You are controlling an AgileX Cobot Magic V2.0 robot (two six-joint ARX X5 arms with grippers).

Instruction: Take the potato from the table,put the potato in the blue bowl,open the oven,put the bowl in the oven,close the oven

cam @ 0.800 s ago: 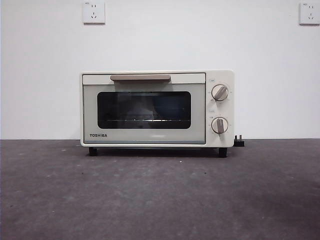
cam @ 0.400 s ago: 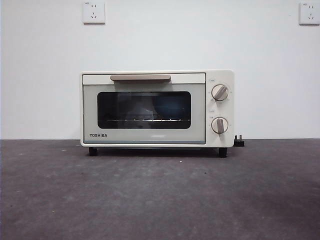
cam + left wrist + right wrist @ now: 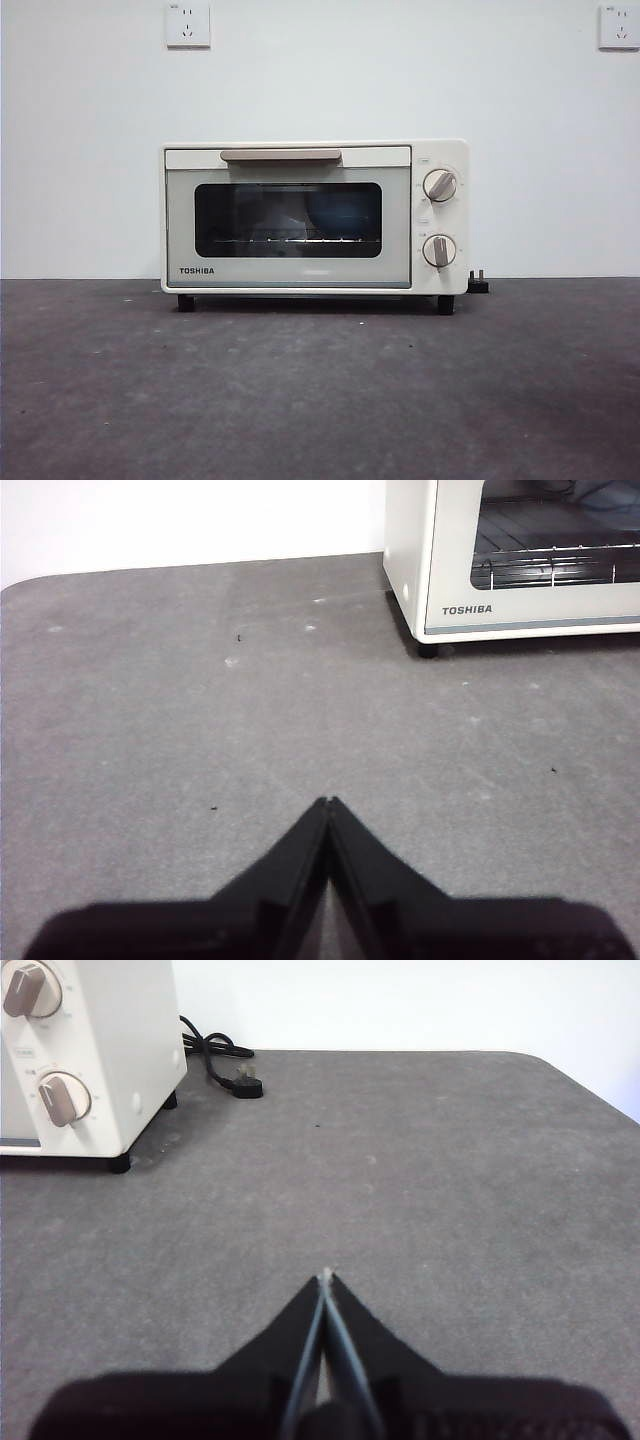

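I see the cream-white boxy TOSHIBA oven shut at twelve o'clock on the dark grey mottled bench, something blue dim behind its glass. No potato shows. My left gripper and right gripper hover empty, fingers closed. I judge the closing step done; nothing more is called for.

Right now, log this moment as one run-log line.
oven: door shut, blue bowl dimly behind glass | potato: unseen | left gripper: shut, over table | right gripper: shut, empty
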